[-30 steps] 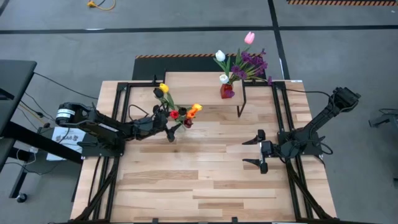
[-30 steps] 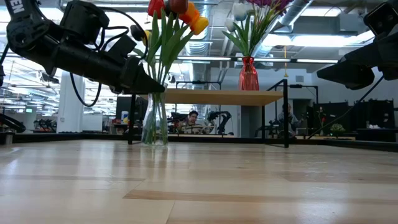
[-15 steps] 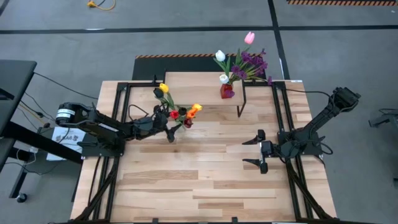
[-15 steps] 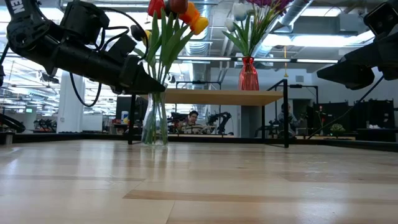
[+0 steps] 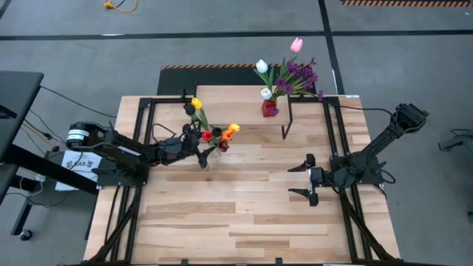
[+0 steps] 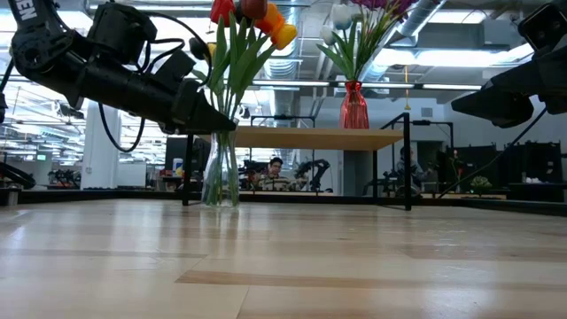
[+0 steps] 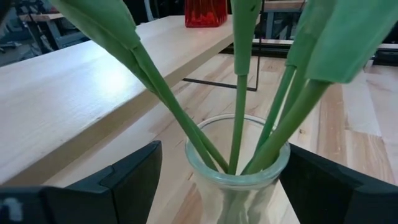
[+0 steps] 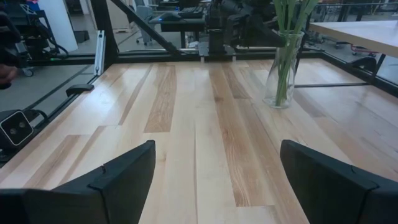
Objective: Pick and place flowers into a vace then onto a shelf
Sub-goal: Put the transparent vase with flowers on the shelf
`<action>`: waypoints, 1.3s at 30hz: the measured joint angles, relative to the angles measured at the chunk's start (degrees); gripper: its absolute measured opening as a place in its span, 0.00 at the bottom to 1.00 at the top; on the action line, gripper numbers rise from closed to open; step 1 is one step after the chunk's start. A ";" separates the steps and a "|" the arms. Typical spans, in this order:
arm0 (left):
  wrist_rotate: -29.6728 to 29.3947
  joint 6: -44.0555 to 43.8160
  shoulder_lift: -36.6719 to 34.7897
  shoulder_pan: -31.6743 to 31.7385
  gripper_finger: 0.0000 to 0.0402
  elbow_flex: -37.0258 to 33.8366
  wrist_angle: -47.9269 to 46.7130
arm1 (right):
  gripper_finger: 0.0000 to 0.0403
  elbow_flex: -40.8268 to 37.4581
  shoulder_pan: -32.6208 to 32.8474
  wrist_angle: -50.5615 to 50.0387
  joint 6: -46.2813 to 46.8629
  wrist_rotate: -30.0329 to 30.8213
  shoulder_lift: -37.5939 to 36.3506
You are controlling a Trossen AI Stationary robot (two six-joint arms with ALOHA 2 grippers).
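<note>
A clear glass vase [image 5: 205, 159] stands on its base on the plank table, left of centre, holding red, orange and yellow tulips [image 5: 216, 134] whose green stems [image 7: 239, 99] lean on its rim [image 7: 237, 169]. My left gripper [image 7: 221, 151] reaches in level from the table's left, open, with one finger on each side of the vase's neck. The shelf [image 5: 229, 96] stands at the far edge and carries a red vase [image 5: 270, 108] of white, pink and purple flowers [image 5: 292, 74]. My right gripper [image 5: 292, 181] waits open at the table's right. My left gripper stands level around the clear vase's neck just below the rim [image 7: 277, 163]. A gap shows between one finger [image 7: 134, 174] and the glass. The other finger [image 7: 311, 180] sits close against the rim, and I cannot tell whether it touches.
Black frame rails [image 5: 140, 148] run along the table's left and right sides. The shelf's thin black legs [image 6: 407, 159] stand behind and to the right of the clear vase [image 6: 220, 173]. Bare planks [image 5: 236, 207] fill the table's near half.
</note>
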 joint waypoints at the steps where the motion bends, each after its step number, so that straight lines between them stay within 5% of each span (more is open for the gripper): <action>1: 0.00 0.00 0.00 0.00 0.73 0.00 0.08 | 0.83 0.00 0.00 0.01 0.01 0.00 0.00; 31: 0.53 1.36 0.04 0.02 0.73 2.36 -3.22 | 0.83 0.00 0.00 -0.31 0.02 -0.02 0.01; 39: -0.04 1.18 0.04 0.02 0.65 2.38 -3.22 | 0.83 0.00 0.00 -0.31 0.02 -0.02 0.02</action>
